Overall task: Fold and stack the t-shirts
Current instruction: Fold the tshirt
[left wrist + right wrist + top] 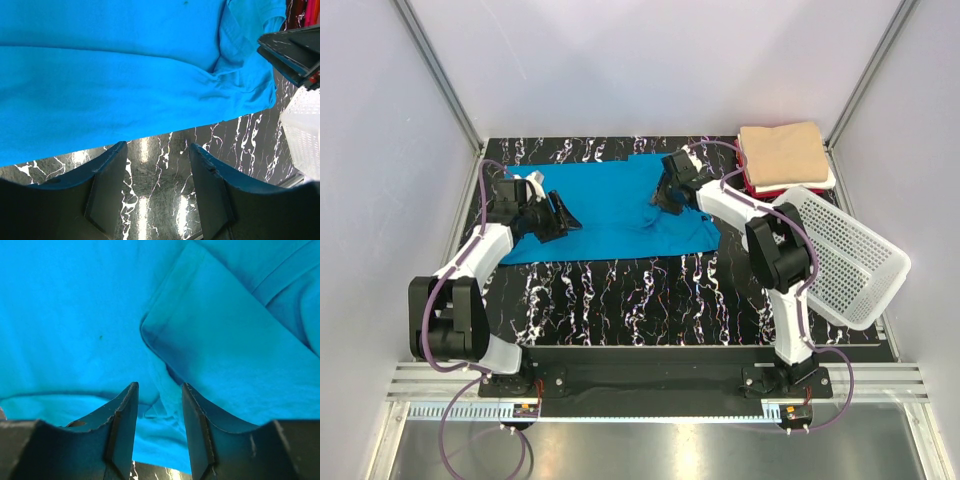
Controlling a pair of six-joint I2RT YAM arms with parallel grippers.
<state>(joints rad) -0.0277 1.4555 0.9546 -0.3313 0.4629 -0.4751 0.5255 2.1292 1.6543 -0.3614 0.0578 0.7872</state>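
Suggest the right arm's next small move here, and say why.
Probably lower the right gripper and pinch the rumpled fold of the blue t-shirt beneath it: its jaws stand open, holding nothing, and the cloth there is bunched, not flat.

- Here's the surface (640,300): black, shot through with white marble veining, glossy enough to throw back pale glints in the left wrist view.
- Behind its far edge rises the back wall (650,60), a flat, pale panel.
- The left wall (370,150) and right wall (920,130) close in on both sides with the same pale finish, faintly lilac.
- Two aluminium posts climb from the far corners, the left post (440,75) and the right post (870,70), both leaning outward in this view.
- A silver slotted rail (420,380) runs along the near edge.
- Below it lies a brushed metal sheet (650,450), with a bright strip of light (650,417) along its top.
- The lighting is soft and even.
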